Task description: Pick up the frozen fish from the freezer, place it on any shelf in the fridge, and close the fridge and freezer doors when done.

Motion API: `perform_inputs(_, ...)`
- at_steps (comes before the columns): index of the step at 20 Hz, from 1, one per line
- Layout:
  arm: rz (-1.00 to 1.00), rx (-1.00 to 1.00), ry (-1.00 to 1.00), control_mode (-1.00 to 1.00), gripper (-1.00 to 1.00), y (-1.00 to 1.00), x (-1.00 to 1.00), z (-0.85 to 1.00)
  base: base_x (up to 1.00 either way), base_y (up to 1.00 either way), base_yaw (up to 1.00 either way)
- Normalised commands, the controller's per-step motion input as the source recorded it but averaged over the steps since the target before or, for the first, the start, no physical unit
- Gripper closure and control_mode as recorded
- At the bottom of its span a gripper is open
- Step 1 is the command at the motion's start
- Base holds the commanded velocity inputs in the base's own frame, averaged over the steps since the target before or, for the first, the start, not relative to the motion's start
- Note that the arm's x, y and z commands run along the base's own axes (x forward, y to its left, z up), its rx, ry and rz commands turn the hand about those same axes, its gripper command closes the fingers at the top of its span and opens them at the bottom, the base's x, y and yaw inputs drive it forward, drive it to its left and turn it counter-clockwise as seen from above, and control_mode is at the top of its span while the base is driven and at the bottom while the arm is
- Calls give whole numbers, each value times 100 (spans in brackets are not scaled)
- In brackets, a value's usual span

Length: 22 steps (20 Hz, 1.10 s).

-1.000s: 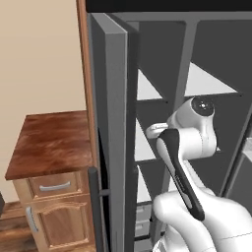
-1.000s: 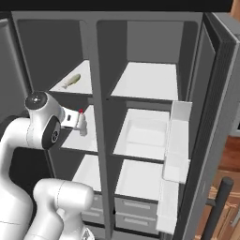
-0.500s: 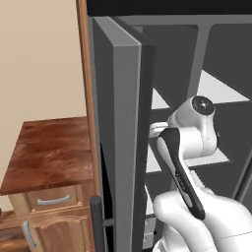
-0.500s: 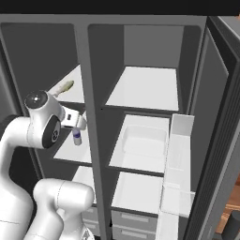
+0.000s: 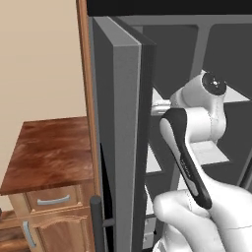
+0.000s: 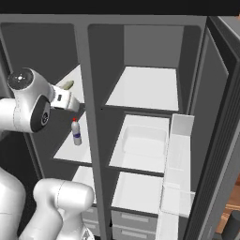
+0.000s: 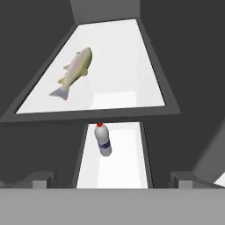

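Note:
The frozen fish (image 7: 75, 69) lies grey-tan on the upper white shelf of the freezer (image 6: 47, 56), and its tip peeks past my hand (image 6: 68, 85). My gripper (image 7: 110, 180) hangs in front of and slightly above that shelf's front edge, open and holding nothing. In the base views the gripper (image 6: 70, 102) (image 5: 158, 107) reaches into the freezer. The fridge (image 6: 150, 47) stands open, with a plain white shelf (image 6: 145, 86) at the top. The freezer door (image 5: 123, 138) is swung open at my left and the fridge door (image 6: 220, 117) at my right.
An upright white bottle (image 7: 102, 139) (image 6: 76, 132) with a red cap stands on the freezer shelf below the fish. A rimmed white panel (image 6: 143, 145) sits lower in the fridge. White bins (image 6: 180, 154) hang on the fridge door. A wooden cabinet (image 5: 49, 157) stands left of the freezer door.
Both base views have shifted closer to the unit, so the camera moved. My hand has risen from the bottle's level to the fish's shelf. The gripper stays open.

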Motion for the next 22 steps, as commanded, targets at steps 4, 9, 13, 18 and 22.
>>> perform_inputs(4, 0, 2, 12, -100, -100, 17, 32, 58, 0, 0, 0)
perform_inputs(9, 0, 9, 12, -100, -100, 11, 19, 6, 0, 0, 0)
perform_inputs(13, 0, 3, 0, -100, -100, 15, 27, -53, 0, 0, 0)
perform_inputs(18, 0, 0, 0, -100, -100, 19, 62, -46, 0, 0, 0)
perform_inputs(22, 0, 0, 0, -100, -100, 17, 79, -8, 0, 0, 0)
